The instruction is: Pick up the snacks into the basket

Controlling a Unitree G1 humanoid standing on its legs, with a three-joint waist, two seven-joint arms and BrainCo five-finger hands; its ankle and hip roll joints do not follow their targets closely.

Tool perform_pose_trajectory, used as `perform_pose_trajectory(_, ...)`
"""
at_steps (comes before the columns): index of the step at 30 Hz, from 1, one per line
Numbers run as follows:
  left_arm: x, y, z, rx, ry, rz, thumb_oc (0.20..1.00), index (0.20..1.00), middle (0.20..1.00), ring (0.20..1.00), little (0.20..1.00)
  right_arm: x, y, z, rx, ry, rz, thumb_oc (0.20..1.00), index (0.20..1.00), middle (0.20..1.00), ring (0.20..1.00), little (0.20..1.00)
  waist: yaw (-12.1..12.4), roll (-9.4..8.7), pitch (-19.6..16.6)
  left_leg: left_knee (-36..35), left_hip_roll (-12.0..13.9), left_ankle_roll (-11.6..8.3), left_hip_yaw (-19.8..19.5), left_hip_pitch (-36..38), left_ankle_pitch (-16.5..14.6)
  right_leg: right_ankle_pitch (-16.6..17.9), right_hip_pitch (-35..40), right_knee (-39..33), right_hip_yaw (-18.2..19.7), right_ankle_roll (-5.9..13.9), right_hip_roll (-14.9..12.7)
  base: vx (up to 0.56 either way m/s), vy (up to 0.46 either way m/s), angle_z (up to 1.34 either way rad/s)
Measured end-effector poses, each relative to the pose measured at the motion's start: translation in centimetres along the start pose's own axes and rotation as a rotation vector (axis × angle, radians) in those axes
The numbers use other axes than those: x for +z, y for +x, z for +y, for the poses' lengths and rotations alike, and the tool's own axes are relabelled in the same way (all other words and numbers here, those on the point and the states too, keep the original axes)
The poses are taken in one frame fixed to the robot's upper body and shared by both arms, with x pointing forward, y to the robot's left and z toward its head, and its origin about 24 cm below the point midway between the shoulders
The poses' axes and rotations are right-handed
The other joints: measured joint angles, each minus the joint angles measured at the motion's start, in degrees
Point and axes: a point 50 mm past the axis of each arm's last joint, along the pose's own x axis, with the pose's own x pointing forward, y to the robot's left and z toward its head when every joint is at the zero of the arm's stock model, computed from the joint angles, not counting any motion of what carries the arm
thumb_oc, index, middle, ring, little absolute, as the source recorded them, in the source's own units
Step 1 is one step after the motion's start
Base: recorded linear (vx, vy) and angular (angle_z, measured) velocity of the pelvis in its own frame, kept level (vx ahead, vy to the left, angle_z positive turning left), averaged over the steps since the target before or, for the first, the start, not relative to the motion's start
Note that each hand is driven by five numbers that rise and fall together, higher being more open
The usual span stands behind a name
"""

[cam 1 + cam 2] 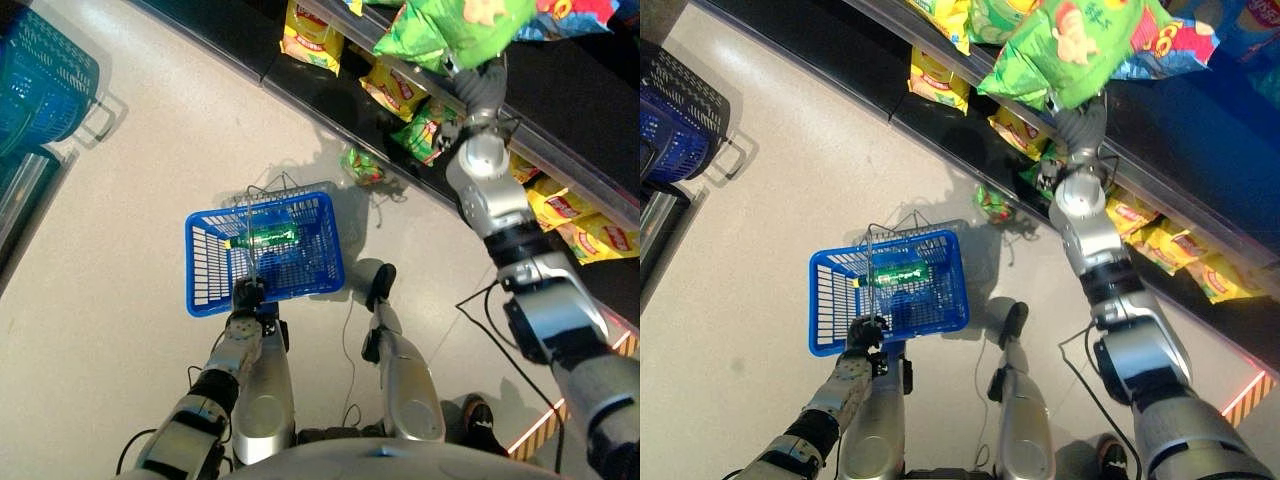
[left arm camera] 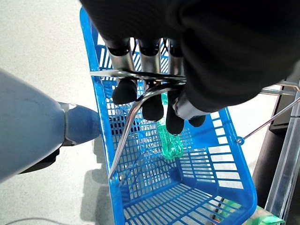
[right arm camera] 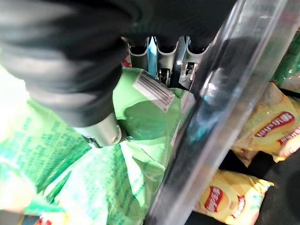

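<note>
A blue plastic basket (image 1: 200, 262) hangs above the floor in front of me with a green bottle lying inside. My left hand (image 2: 152, 108) is curled round the basket's wire handle (image 2: 123, 140) at the near rim. My right hand (image 3: 101, 131) is raised to the shelf and pinches a large green snack bag (image 1: 1070, 45) between thumb and fingers, beside the shelf's clear front rail (image 3: 211, 108). Another small green snack (image 1: 362, 165) lies on the floor just past the basket.
Yellow snack bags (image 1: 395, 90) and a green one (image 1: 430, 130) lie on the low dark shelf running along the right. A stack of teal baskets (image 1: 45, 75) stands at the far left. Pale open floor lies left of the blue basket.
</note>
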Motion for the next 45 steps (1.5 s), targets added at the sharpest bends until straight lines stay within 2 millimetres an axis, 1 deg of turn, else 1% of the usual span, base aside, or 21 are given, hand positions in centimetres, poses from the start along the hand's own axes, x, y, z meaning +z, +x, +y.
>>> perform_pose_trajectory(2, 0.2, 0.1, 0.5, 0.014, -0.012, -0.004, 0.200, 0.200, 0.200, 0.200, 0.200, -5.6, -4.2, -0.9, 0.052, -0.051, 0.217, 0.200, 0.200, 0.200, 0.200, 0.200, 0.42, -0.30, -0.18, -0.11, -0.02, 0.02, 0.11, 0.47, 0.00, -0.04, 0.54, 0.00, -0.07, 0.03, -0.04, -0.01, -0.005, 0.02)
perform_pose_trajectory(3, 0.3, 0.2, 0.7, 0.020, -0.014, -0.006, 0.200, 0.200, 0.200, 0.200, 0.200, -9.1, -7.5, -1.7, 0.055, -0.081, 0.373, 0.200, 0.200, 0.200, 0.200, 0.200, 0.18, -0.35, -0.16, -0.58, -0.12, 0.06, 0.47, 0.84, 0.02, -0.13, 0.54, 0.00, -0.04, 0.16, -0.16, 0.00, 0.000, 0.00)
perform_pose_trajectory(4, 0.2, 0.2, 0.8, 0.026, -0.022, -0.004, 0.200, 0.200, 0.200, 0.200, 0.200, -10.8, -9.6, -1.9, 0.068, -0.089, 0.461, 0.200, 0.200, 0.200, 0.200, 0.200, 0.54, -0.36, -0.15, -0.67, -0.27, 0.14, 0.59, 0.84, 0.09, -0.25, 0.53, 0.00, -0.02, 0.29, -0.35, -0.03, -0.038, -0.05)
perform_pose_trajectory(5, 0.2, 0.3, 1.5, 0.048, -0.036, 0.000, 0.200, 0.200, 0.200, 0.200, 0.200, -13.4, -13.7, -2.3, 0.099, -0.114, 0.604, 0.200, 0.200, 0.200, 0.200, 0.200, -0.31, -0.43, -0.09, -0.74, -0.32, 0.20, 0.96, 0.89, 0.13, -0.24, 0.36, 0.00, 0.06, 0.30, -0.42, -0.03, -0.040, -0.07)
perform_pose_trajectory(6, 0.1, 0.3, 2.1, 0.066, -0.049, 0.000, 0.200, 0.200, 0.200, 0.200, 0.200, -14.7, -16.9, -3.0, 0.133, -0.137, 0.695, 0.200, 0.200, 0.200, 0.200, 0.200, -0.99, -0.68, 0.23, -0.85, -0.31, 0.25, 1.14, 1.20, 0.18, -0.23, 0.47, 0.00, 0.22, 0.30, -0.43, -0.03, -0.044, -0.09)
perform_pose_trajectory(7, -0.1, 0.2, 2.9, 0.092, -0.067, 0.000, 0.200, 0.200, 0.200, 0.200, 0.200, -15.0, -19.5, -3.7, 0.160, -0.151, 0.747, 0.200, 0.200, 0.200, 0.200, 0.200, -1.68, -0.78, 0.75, -0.95, -0.32, 0.32, 1.24, 1.63, 0.24, -0.22, 0.74, -0.01, 0.33, 0.29, -0.42, -0.02, -0.025, -0.13)
perform_pose_trajectory(10, -0.2, 0.2, 3.8, 0.117, -0.079, 0.002, 0.200, 0.200, 0.200, 0.200, 0.200, -14.8, -21.9, -5.8, 0.193, -0.208, 0.778, 0.200, 0.200, 0.200, 0.200, 0.200, -3.98, -1.36, 1.31, -1.03, -0.16, 0.28, 1.72, 2.07, 0.58, -0.08, 0.77, -0.02, 1.02, 0.11, -0.25, -0.01, -0.034, -0.10)
perform_pose_trajectory(13, 0.4, 0.0, 3.7, 0.104, -0.096, -0.029, 0.200, 0.200, 0.200, 0.200, 0.200, -13.4, -21.2, -6.6, 0.213, -0.219, 0.706, 0.200, 0.200, 0.200, 0.200, 0.200, -4.35, -1.68, 1.82, -1.92, 0.27, 0.13, 2.44, 2.82, 1.02, -0.03, 0.52, -0.03, 1.66, 0.15, 0.17, 0.00, -0.037, -0.12)
perform_pose_trajectory(15, 0.7, -0.3, 3.6, 0.090, -0.107, -0.053, 0.200, 0.200, 0.200, 0.200, 0.200, -12.0, -20.1, -5.8, 0.276, -0.201, 0.618, 0.200, 0.200, 0.200, 0.200, 0.200, -4.35, -1.47, 2.33, -2.60, 0.48, 0.04, 2.69, 3.26, 1.50, 0.08, 0.55, -0.03, 1.74, 0.03, 0.34, 0.00, -0.035, -0.06)
perform_pose_trajectory(17, 1.0, -0.5, 3.7, 0.083, -0.110, -0.072, 0.200, 0.200, 0.200, 0.200, 0.200, -11.5, -19.7, -5.0, 0.358, -0.208, 0.578, 0.200, 0.200, 0.200, 0.200, 0.200, -4.10, -1.53, 2.61, -2.97, 0.60, -0.01, 2.72, 3.54, 1.85, 0.08, 0.66, -0.02, 1.73, 0.02, 0.47, 0.00, -0.019, 0.00)
perform_pose_trajectory(21, 1.4, -0.9, 4.0, 0.076, -0.115, -0.104, 0.200, 0.200, 0.200, 0.200, 0.200, -12.5, -19.9, -4.1, 0.406, -0.212, 0.615, 0.200, 0.200, 0.200, 0.200, 0.200, -3.93, -1.50, 2.68, -3.44, 0.60, -0.03, 2.73, 3.94, 1.89, 0.30, 0.90, -0.02, 1.66, -0.27, 0.46, 0.00, 0.000, 0.00)
perform_pose_trajectory(25, 3.3, -1.2, 3.3, 0.027, -0.124, -0.182, 0.200, 0.200, 0.200, 0.200, 0.200, -15.2, -18.4, -3.0, 0.419, -0.371, 0.678, 0.200, 0.200, 0.200, 0.200, 0.200, -2.69, -0.70, 3.32, -3.71, 0.65, -0.04, 2.68, 4.59, 1.89, 0.24, 1.50, -0.02, 1.44, -0.19, 0.50, 0.00, -0.007, 0.01)
perform_pose_trajectory(26, 3.6, -1.5, 3.1, 0.007, -0.123, -0.200, 0.200, 0.200, 0.200, 0.200, 0.200, -15.4, -17.1, -1.5, 0.438, -0.398, 0.661, 0.200, 0.200, 0.200, 0.200, 0.200, -2.25, -0.40, 3.48, -3.69, 0.65, -0.04, 2.61, 5.00, 1.89, 0.23, 1.93, -0.02, 1.37, -0.18, 0.49, -0.02, -0.020, -0.03)
perform_pose_trajectory(27, 3.9, -1.6, 2.8, -0.007, -0.119, -0.213, 0.200, 0.200, 0.200, 0.200, 0.200, -15.6, -16.4, -0.9, 0.446, -0.416, 0.657, 0.200, 0.200, 0.200, 0.200, 0.200, -2.10, -0.36, 3.50, -3.66, 0.66, -0.04, 2.60, 5.04, 1.89, 0.22, 1.99, -0.03, 1.36, -0.18, 0.51, -0.04, -0.009, 0.01)
perform_pose_trajectory(28, 4.8, -1.9, 2.1, -0.050, -0.109, -0.255, 0.200, 0.200, 0.200, 0.200, 0.200, -15.6, -15.1, 0.3, 0.451, -0.433, 0.644, 0.200, 0.200, 0.200, 0.200, 0.200, -1.03, 0.09, 3.69, -3.62, 0.68, -0.11, 2.46, 4.86, 1.97, 0.22, 1.93, -0.02, 1.28, -0.19, 0.52, -0.02, -0.001, 0.04)
perform_pose_trajectory(29, 5.3, -2.0, 1.5, -0.074, -0.105, -0.272, 0.200, 0.200, 0.200, 0.200, 0.200, -15.3, -14.2, 1.1, 0.456, -0.434, 0.624, 0.200, 0.200, 0.200, 0.200, 0.200, -0.45, 0.45, 3.87, -3.61, 0.67, -0.10, 2.19, 4.73, 2.09, 0.24, 1.92, -0.02, 1.04, -0.22, 0.50, -0.01, -0.005, 0.08)
perform_pose_trajectory(31, 6.4, -2.2, 0.2, -0.138, -0.088, -0.315, 0.200, 0.200, 0.200, 0.200, 0.200, -13.8, -11.6, 4.3, 0.472, -0.404, 0.543, 0.200, 0.200, 0.200, 0.200, 0.200, 1.18, 1.06, 4.02, -3.63, 0.63, -0.14, 1.50, 4.35, 2.30, 0.20, 1.96, -0.03, 0.53, -0.27, 0.51, -0.02, 0.000, 0.12)
perform_pose_trajectory(35, 8.7, -2.8, -2.0, -0.240, -0.043, -0.394, 0.200, 0.200, 0.200, 0.200, 0.200, -12.4, -8.7, 8.3, 0.507, -0.416, 0.497, 0.200, 0.200, 0.200, 0.200, 0.200, 3.33, 1.98, 4.07, -3.41, 0.37, -0.14, 0.14, 2.80, 2.64, 0.11, 1.58, -0.02, -0.86, -0.35, 0.32, -0.02, 0.003, 0.18)
perform_pose_trajectory(37, 10.0, -3.1, -3.1, -0.291, -0.020, -0.440, 0.200, 0.200, 0.200, 0.200, 0.200, -11.8, -7.5, 9.2, 0.498, -0.425, 0.492, 0.200, 0.200, 0.200, 0.200, 0.200, 4.19, 2.45, 4.05, -3.39, 0.07, -0.07, -0.70, 2.07, 2.73, -0.04, 1.50, -0.02, -1.68, -0.17, 0.05, -0.02, 0.019, 0.23)
perform_pose_trajectory(42, 11.8, -3.7, -4.3, -0.352, 0.013, -0.512, 0.200, 0.200, 0.200, 0.200, 0.200, -11.5, -6.8, 10.5, 0.495, -0.450, 0.507, 0.200, 0.200, 0.200, 0.200, 0.200, 5.52, 2.60, 4.09, -3.34, -0.73, 0.09, -2.27, 0.96, 2.84, -0.33, 1.54, -0.02, -3.28, 0.24, -0.67, -0.01, 0.008, 0.17)
perform_pose_trajectory(45, 12.5, -4.1, -4.8, -0.370, 0.000, -0.534, 0.200, 0.200, 0.200, 0.200, 0.200, -12.6, -6.9, 9.7, 0.480, -0.506, 0.574, 0.200, 0.200, 0.200, 0.200, 0.200, 6.29, 2.77, 4.06, -3.31, -1.12, 0.12, -2.63, 0.79, 2.87, -0.47, 1.61, -0.02, -3.52, 0.43, -1.03, -0.01, 0.003, 0.10)
